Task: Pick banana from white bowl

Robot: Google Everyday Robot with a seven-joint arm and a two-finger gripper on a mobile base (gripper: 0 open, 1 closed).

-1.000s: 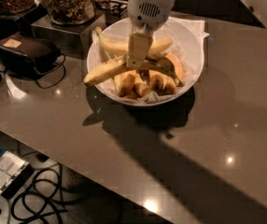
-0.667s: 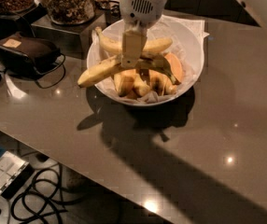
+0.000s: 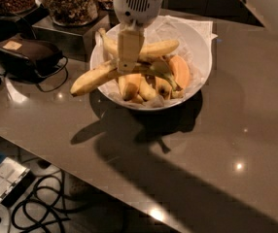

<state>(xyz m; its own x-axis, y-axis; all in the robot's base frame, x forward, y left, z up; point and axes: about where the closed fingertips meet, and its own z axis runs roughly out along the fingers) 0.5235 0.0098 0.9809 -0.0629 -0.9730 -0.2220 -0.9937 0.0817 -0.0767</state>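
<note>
My pincer [image 3: 128,68] hangs over the left side of the white bowl [image 3: 199,57], clamped on the middle of the banana [image 3: 93,80]. The banana lies roughly level, its pale end jutting past the rim above the desk [image 3: 226,144] and its stem end over the other fruit [image 3: 178,72].

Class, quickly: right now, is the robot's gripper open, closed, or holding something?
Gripper: closed on the banana, above the left side of the white bowl.
</note>
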